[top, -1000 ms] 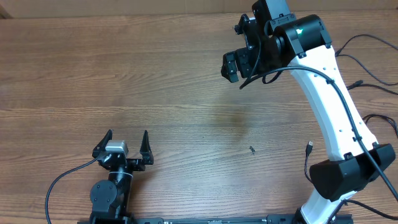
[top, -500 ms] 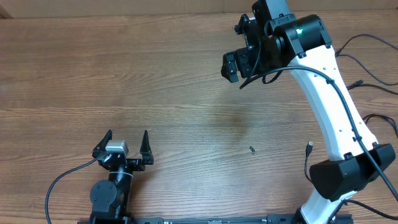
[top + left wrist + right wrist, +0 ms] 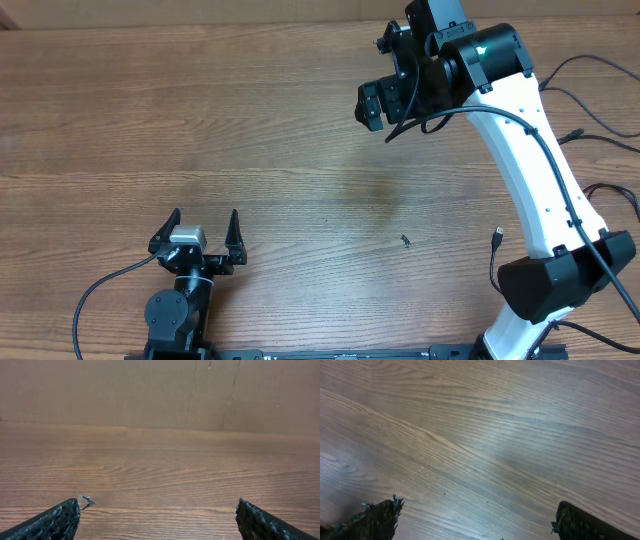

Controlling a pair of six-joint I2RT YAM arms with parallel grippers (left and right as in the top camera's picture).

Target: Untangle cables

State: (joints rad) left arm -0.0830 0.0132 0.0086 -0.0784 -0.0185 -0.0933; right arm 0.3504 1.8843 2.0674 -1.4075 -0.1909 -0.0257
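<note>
Nothing has changed across the last second: both arms sit exactly as they did in the earlier overhead frames, which suggests a pause, not progress on the untangling. Nearest the base, the left end effector [image 3: 205, 213] is held well above the worktop [image 3: 200, 120] with its fingers spread wide and nothing between them; its wrist view shows bare wood grain and a plain grey-brown surface beyond the table's far edge. A little farther out and toward the right, a tiny dark speck [image 3: 405, 240] lies alone on the wood. Just beside the right arm's base, a thin black strand with a small plug end [image 3: 497, 236] lies on the worktop, and more thin cables [image 3: 600, 118] trail along the right edge, well apart from either end effector (whether these strands are looped together cannot be told from here). Farthest out, the right end effector [image 3: 477, 507] hangs above the far side of the worktop, likewise fully spread and empty, its camera seeing only wood. As things lie, no cable is gripped, so the next step would likely call for a reach toward the right edge.
</note>
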